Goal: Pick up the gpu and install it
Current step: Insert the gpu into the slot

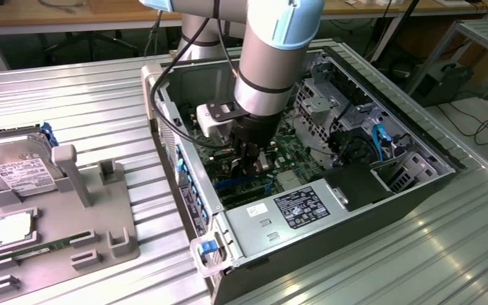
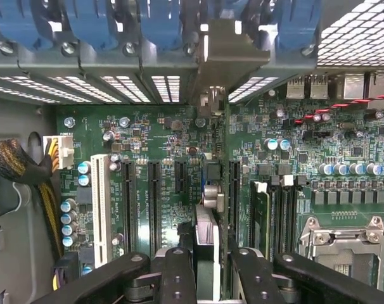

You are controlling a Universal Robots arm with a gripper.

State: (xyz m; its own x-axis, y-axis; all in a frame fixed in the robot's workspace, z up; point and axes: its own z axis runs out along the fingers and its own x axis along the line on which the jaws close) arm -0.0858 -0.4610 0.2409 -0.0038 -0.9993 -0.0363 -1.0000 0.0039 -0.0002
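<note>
Black pincer (image 2: pixel 208 269) linkages sit closest to the wrist camera, their fingers (image 2: pixel 179 266) drawn in narrow on either side of the gpu (image 2: pixel 206 237), which is seen edge-on as a thin upright card held between them. Its pale metal bracket (image 2: pixel 212 66) rises at the far end and meets the row of blue slot clips (image 2: pixel 90 25) along the case's rear wall. Beneath the card lies the green motherboard (image 2: pixel 160 139), with long black expansion slots (image 2: pixel 154 196) running parallel to the card on one side and a white slot (image 2: pixel 102 209) further out; another black slot (image 2: pixel 234 196) lies just beside the card on the other side. Whether the card's lower edge is fully seated in a slot cannot be told, since the card hides the slot under it. Memory sockets (image 2: pixel 277 209) and the metal processor socket frame (image 2: pixel 341 237) lie beyond, and a bundle of yellow and black cables (image 2: pixel 27 171) hangs at the board's edge. In the exterior view the arm (image 1: pixel 269 57) reaches straight down into the open computer case (image 1: pixel 185 203), which lies on its side on a ribbed metal surface (image 1: pixel 74 101), with the pincer (image 1: pixel 253 159) deep inside over the board (image 1: pixel 299 152). A grey power supply (image 1: pixel 286 213) with a black label sits at the case's near end. On the exterior view's left, well apart from the case, a grey parts tray (image 1: pixel 100 216) carries a silver hard drive (image 1: pixel 20 168) standing tilted and a green memory stick (image 1: pixel 45 246) standing on its long edge.
</note>
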